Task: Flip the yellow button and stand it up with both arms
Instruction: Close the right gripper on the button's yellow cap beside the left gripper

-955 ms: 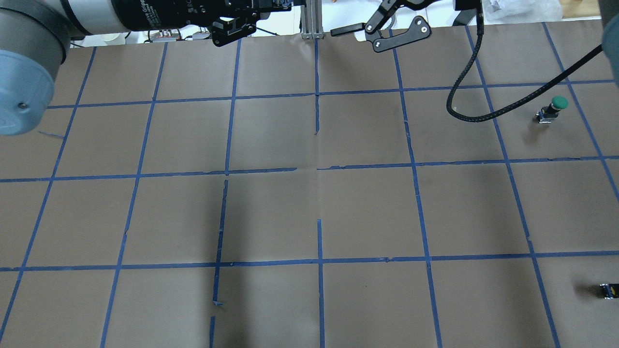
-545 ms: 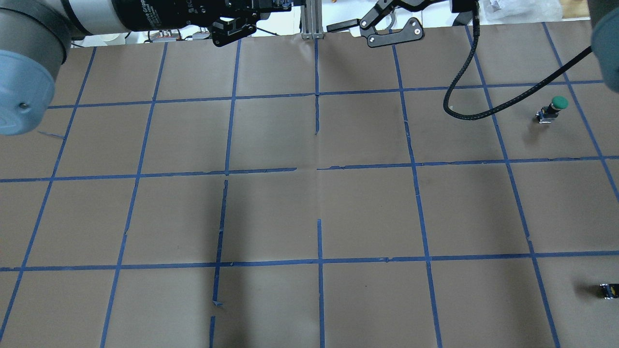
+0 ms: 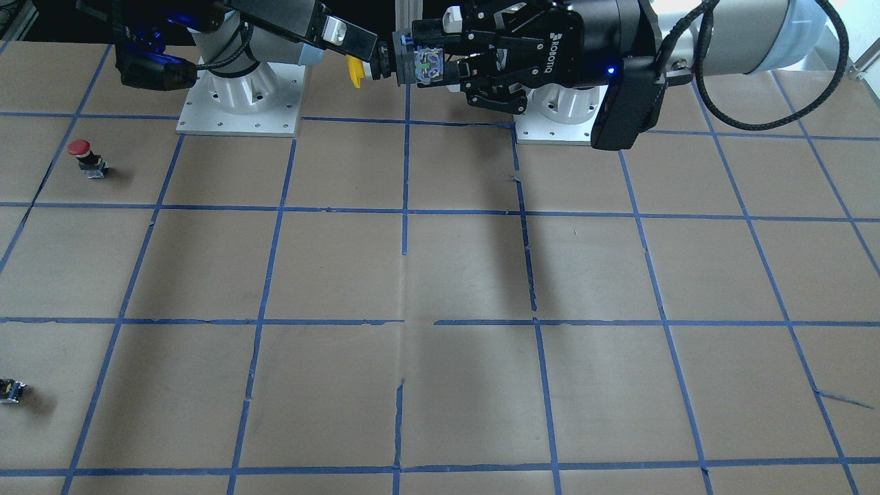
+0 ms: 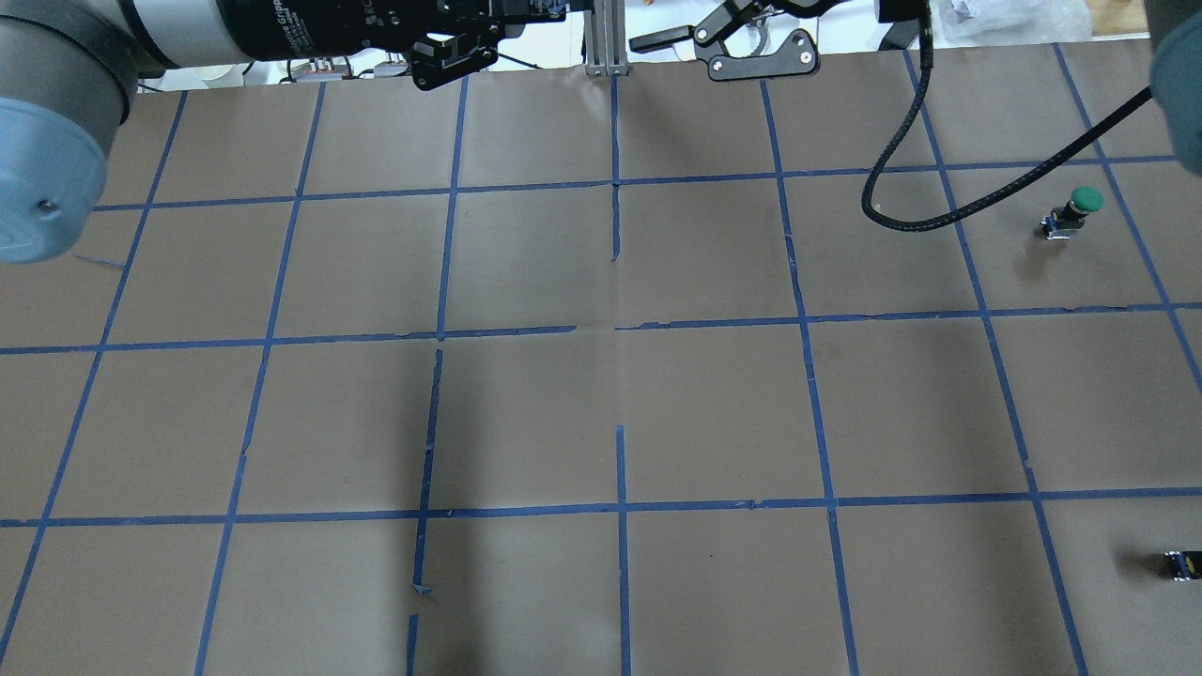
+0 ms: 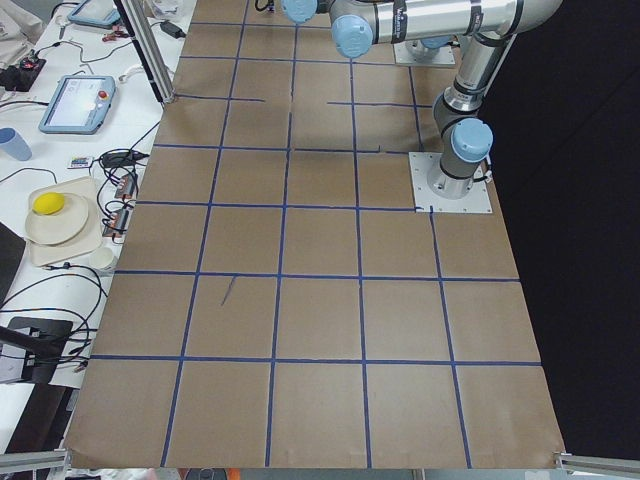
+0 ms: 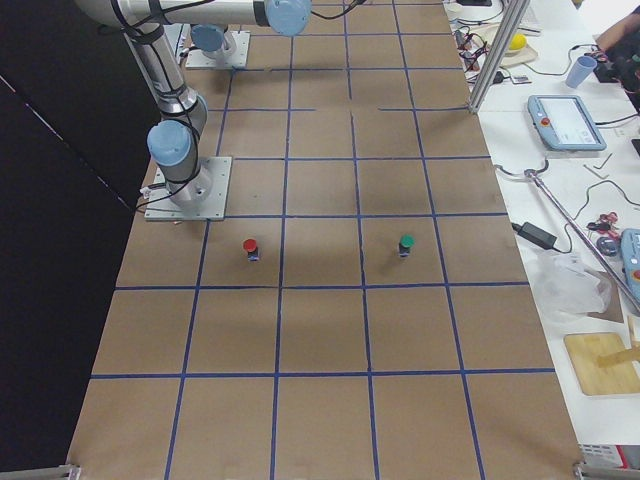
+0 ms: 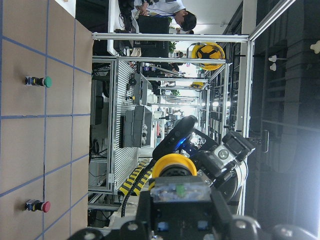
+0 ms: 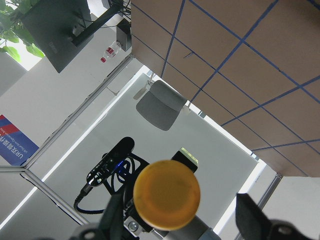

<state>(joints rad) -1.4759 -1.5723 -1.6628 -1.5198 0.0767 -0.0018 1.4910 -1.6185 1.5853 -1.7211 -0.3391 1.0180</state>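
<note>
1. Up above the table point(image 3: 440, 275), near the arm bases, the button point(image 3: 355, 72) lies sideways in the air. The left gripper point(image 3: 421, 63) is clamped on its grey base, and its yellow cap points at the right gripper point(image 8: 182, 214)
2. The right gripper's jaws stand apart, one on each side of the cap in its wrist view. As far as I can tell they do not touch it, so this looks like the hand-over
3. Centre the right jaws on the black body just behind the cap, not on the rounded cap, which would likely slip
4. Close the right gripper fully before the left lets go, because a drop from up here could send the button rolling
5. Open the left gripper wide and draw it straight back along the button's axis, so the base is not dragged
6. Then turn the right wrist until the base faces down, and set the button on bare paper well apart from the red button point(image 3: 84, 155)
</note>
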